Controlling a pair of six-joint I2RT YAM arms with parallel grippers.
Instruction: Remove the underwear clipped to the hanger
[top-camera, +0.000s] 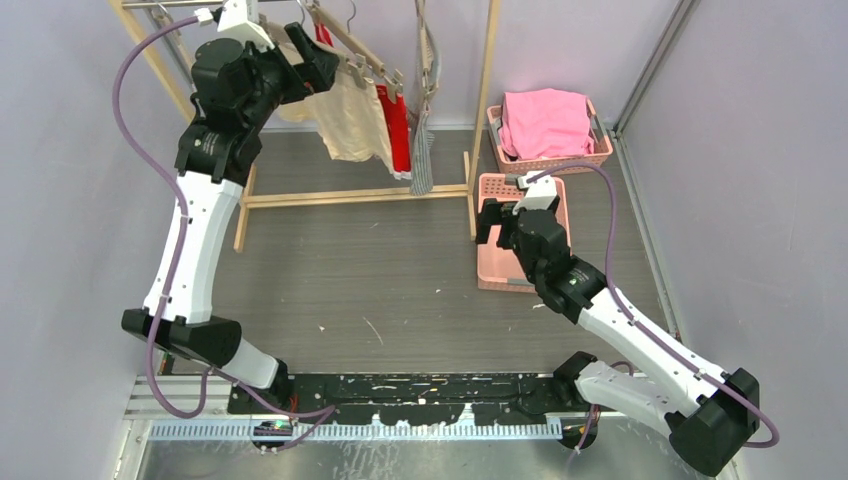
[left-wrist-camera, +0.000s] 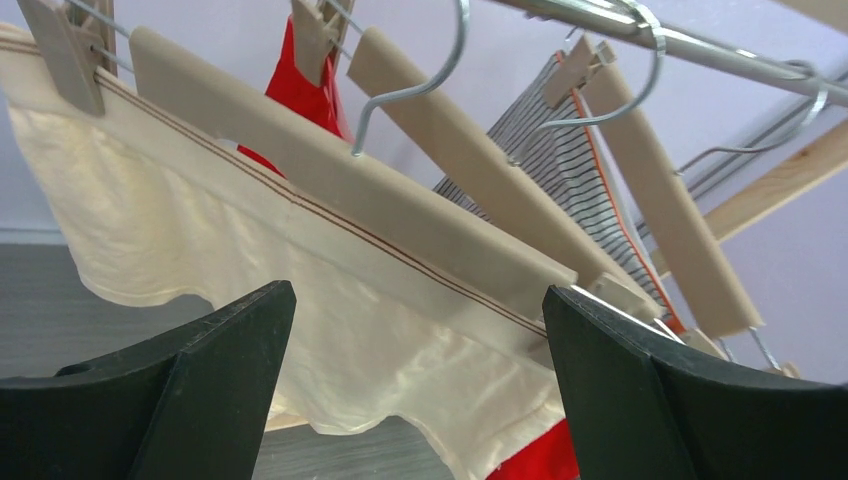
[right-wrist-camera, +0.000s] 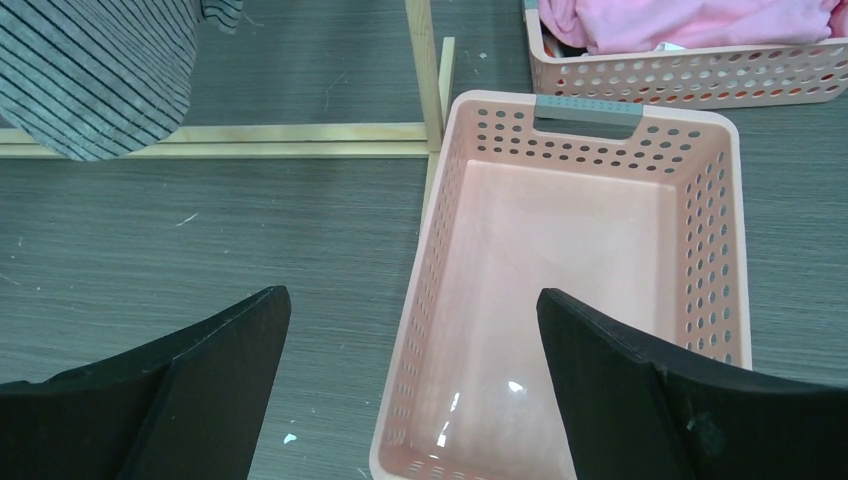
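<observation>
Three pieces of underwear hang from wooden clip hangers (left-wrist-camera: 330, 170) on the rack: cream underwear (top-camera: 350, 120), red underwear (top-camera: 397, 130) and grey-and-white striped underwear (top-camera: 423, 150). In the left wrist view the cream underwear (left-wrist-camera: 330, 330) hangs close in front, with the red underwear (left-wrist-camera: 305, 95) and the striped underwear (left-wrist-camera: 570, 190) behind it. My left gripper (top-camera: 322, 58) is raised beside the cream piece's hanger. It is open (left-wrist-camera: 420, 330) and holds nothing. My right gripper (top-camera: 500, 225) is open and empty (right-wrist-camera: 413, 330) above an empty pink basket (top-camera: 490, 270).
A second pink basket (top-camera: 550, 160) at the back right holds a pink cloth (top-camera: 545, 120). The wooden rack's base bar (top-camera: 350, 195) and right post (top-camera: 483, 100) stand between the hangers and the baskets. A metal rail (left-wrist-camera: 700, 45) carries the hanger hooks. Walls close in on both sides.
</observation>
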